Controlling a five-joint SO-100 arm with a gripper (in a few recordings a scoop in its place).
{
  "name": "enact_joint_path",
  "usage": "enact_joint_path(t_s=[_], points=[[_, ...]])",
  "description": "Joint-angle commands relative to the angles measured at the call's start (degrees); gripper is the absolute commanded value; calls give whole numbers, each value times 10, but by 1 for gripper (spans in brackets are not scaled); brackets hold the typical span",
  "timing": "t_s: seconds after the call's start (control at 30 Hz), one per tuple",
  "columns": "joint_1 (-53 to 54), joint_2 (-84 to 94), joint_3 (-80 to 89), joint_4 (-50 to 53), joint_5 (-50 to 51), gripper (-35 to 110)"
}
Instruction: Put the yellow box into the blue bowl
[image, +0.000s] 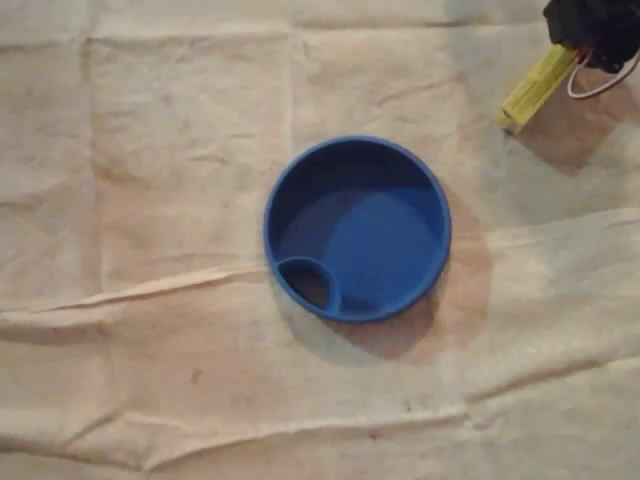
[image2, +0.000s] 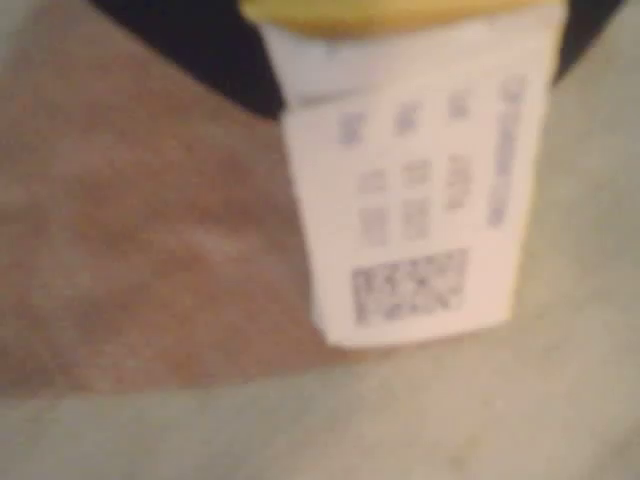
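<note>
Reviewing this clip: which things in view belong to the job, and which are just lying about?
Job: yellow box, held in the tool at the overhead view's top right; blue bowl, empty, mid-cloth.
Lying about: creased beige cloth underneath everything; white cable looping beside the tool.

Overhead: straight down, round blue plastic bowl (image: 357, 228) centred.
Wrist: very close, blurred, probably tilted down past slim yellow box (image2: 410, 180).
Shared: that box (image: 537, 88), creased beige cloth (image: 150, 200).
</note>
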Motion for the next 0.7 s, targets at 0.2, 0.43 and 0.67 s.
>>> enact_joint_path(t_s=[0.2,0.43,0.67], points=[[9,138,-18,62,4,0],[16,211,-19,94,5,0],[54,247,-109,137,6,0]])
